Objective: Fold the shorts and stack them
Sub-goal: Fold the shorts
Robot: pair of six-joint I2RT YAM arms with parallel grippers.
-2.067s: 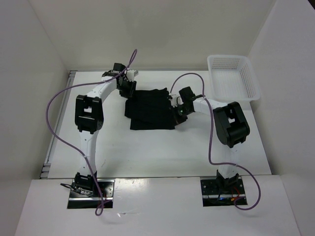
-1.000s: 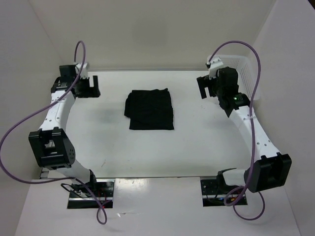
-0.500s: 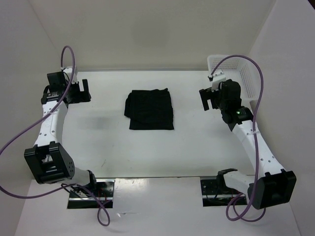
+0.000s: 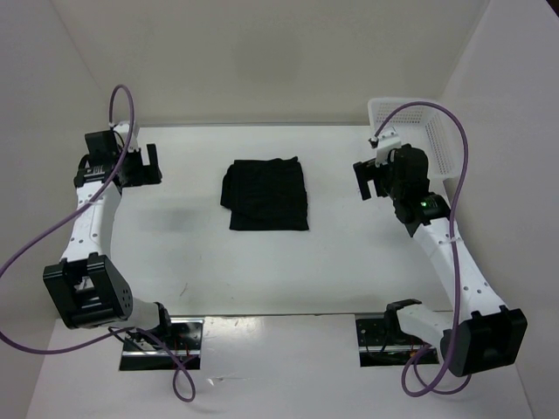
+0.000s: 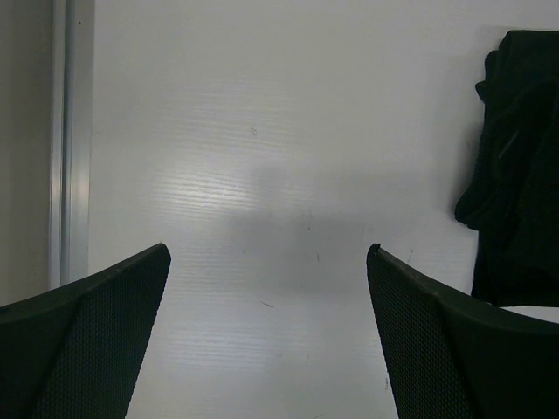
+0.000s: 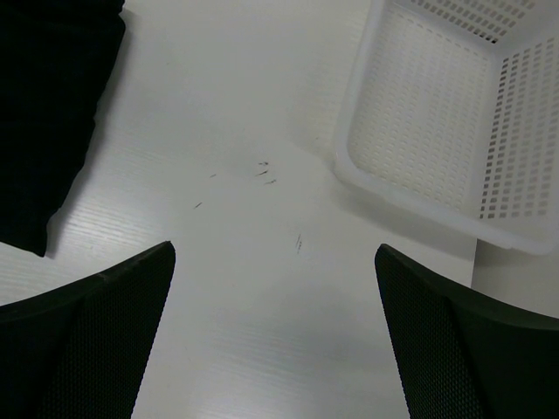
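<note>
Your left end effector (image 4: pixel 138 168) is hovering over the white desk (image 4: pixel 262 262), its fingers standing wide apart and gripping nothing. The black shorts (image 4: pixel 266 196) are lying folded flat well to its right, between both end effectors and touching neither. Your right end effector (image 4: pixel 374 179) is hovering likewise spread, with the white mesh basket (image 4: pixel 441 140) sitting just to its right.

1 pr black shorts (image 4: pixel 266 195) is counted, 1 white mesh basket (image 4: pixel 441 131), 1 table (image 4: pixel 262 271). 2 grippers are seen: left gripper (image 4: pixel 140 168), right gripper (image 4: pixel 371 179). 2 purple cables (image 4: pixel 121 87) are counted, 1 per arm.
</note>
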